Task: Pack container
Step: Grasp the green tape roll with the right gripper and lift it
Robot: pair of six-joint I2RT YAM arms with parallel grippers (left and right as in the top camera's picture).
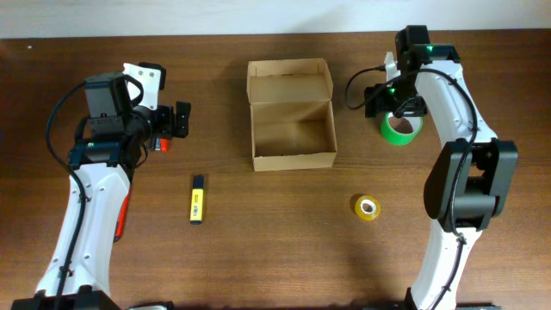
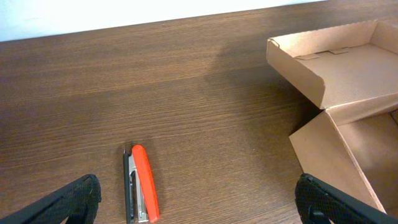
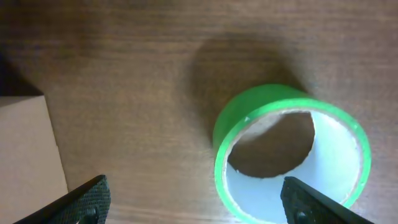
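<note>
The container [image 1: 291, 153], a tan cardboard box, stands open at the table's middle with its flap lid tipped back; it also shows in the left wrist view [image 2: 311, 81] and its corner in the right wrist view [image 3: 25, 149]. My left gripper [image 1: 170, 122] [image 2: 199, 205] is open and empty, left of the box, over a red stapler [image 1: 159, 145] [image 2: 142, 185] that lies near its left finger. My right gripper [image 1: 387, 96] [image 3: 198, 202] is open and empty, right of the box, low over a green tape roll [image 1: 402, 129] [image 3: 289, 152]. Its right finger is over the roll's hollow.
A yellow tape roll [image 1: 366, 207] lies at the front right. A yellow and black marker [image 1: 197, 200] lies at the front left. A red object [image 1: 120, 215] is partly hidden under my left arm. The table's far edge is close behind the box.
</note>
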